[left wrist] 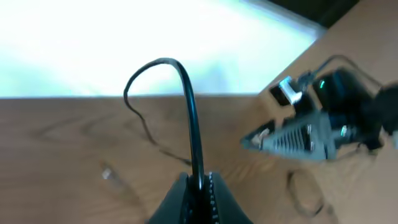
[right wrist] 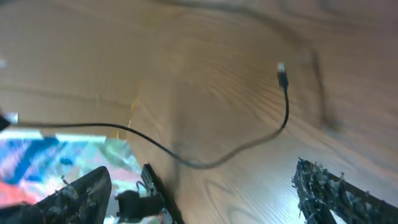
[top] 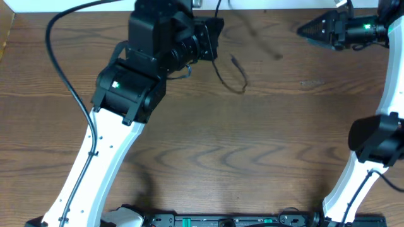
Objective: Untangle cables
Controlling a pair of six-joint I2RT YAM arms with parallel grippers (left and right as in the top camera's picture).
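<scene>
A thin black cable (top: 228, 77) hangs from my left gripper (top: 213, 39) at the table's far middle and loops in the air above the wood, its small plug end (top: 234, 60) free. In the left wrist view my left gripper (left wrist: 199, 186) is shut on this black cable (left wrist: 189, 106), which arches up out of the jaws. My right gripper (top: 306, 29) hovers at the far right, apart from the cable. In the right wrist view its fingers (right wrist: 199, 196) stand wide open and empty off to the side of the black cable (right wrist: 205, 163) and its plug (right wrist: 281, 71). No white cable shows clearly.
The wooden table (top: 252, 151) ends at a white surface along the far edge (top: 278, 5). A thick black arm cord (top: 63, 69) curves over the left side. The arm bases and a black rail (top: 221, 221) line the near edge.
</scene>
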